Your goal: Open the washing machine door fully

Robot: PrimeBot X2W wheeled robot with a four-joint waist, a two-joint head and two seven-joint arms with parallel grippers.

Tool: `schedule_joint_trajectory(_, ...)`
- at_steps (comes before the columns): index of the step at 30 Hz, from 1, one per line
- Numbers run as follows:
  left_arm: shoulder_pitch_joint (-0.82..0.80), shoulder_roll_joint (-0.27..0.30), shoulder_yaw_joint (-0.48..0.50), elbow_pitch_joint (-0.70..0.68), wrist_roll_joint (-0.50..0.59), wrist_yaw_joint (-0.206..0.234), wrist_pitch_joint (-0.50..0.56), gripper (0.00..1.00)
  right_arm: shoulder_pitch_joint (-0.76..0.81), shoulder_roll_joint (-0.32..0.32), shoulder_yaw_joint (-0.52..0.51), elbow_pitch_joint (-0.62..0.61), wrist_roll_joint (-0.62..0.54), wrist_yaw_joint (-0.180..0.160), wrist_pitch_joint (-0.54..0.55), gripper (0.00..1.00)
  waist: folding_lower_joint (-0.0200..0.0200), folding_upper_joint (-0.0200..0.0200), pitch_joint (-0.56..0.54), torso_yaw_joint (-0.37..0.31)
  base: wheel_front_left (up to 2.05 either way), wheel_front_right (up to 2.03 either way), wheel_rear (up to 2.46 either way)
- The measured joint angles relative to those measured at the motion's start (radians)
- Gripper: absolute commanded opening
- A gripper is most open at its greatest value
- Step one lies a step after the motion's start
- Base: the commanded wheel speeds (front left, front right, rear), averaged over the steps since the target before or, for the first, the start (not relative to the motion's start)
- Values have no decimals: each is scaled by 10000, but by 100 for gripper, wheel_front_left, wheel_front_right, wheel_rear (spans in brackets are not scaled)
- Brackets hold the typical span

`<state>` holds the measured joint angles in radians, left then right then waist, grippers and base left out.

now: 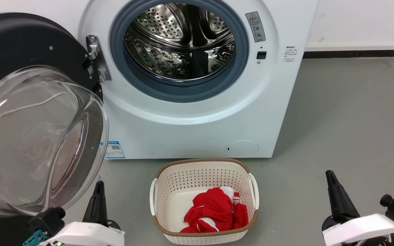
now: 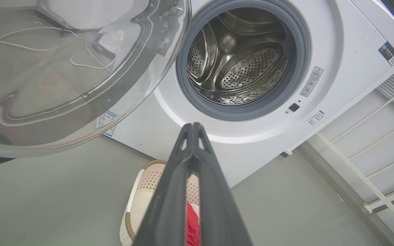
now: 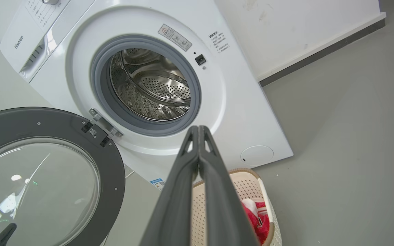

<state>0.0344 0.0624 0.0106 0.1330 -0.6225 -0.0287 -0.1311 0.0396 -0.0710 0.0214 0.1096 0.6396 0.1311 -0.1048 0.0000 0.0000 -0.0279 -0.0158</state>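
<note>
Head view has the door (image 1: 19, 44) swung out to the left of the machine (image 1: 197, 116), hanging on its hinge (image 1: 96, 56), its glass bowl (image 1: 36, 136) bulging toward the robot and the drum (image 1: 180, 41) uncovered. It looks wide open; whether the hinge has travel left I cannot tell. The left pincer (image 1: 99, 188) is clenched on nothing, fingers pressed together, just beside the bowl's lower edge; whether they touch cannot be made out. The right pincer (image 1: 330, 177) is likewise clenched and empty, well apart from the door, right of the basket (image 1: 204, 163).

To finish well, I judge the left pincer should serve as a blunt pusher. Set the joined fingers against the black rim on the side far from the hinge, not on the glass dome, which is likely slippery. Sweep along the door's arc rather than straight. Ease off once the hinge resists, since forcing it could strain it.
</note>
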Motion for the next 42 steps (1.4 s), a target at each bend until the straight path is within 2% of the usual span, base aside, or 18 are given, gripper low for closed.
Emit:
schedule_joint_trajectory(17,-331,-21,259,278,-2408,-255,594,0,-304,-71,-151,318,2518,-2,397,0,0,0,54,28,0,0,0)
schedule_joint_trajectory(42,-721,-61,566,612,-5292,-512,1313,0,-770,-105,-416,704,5451,-2,911,0,0,0,134,68,0,0,0)
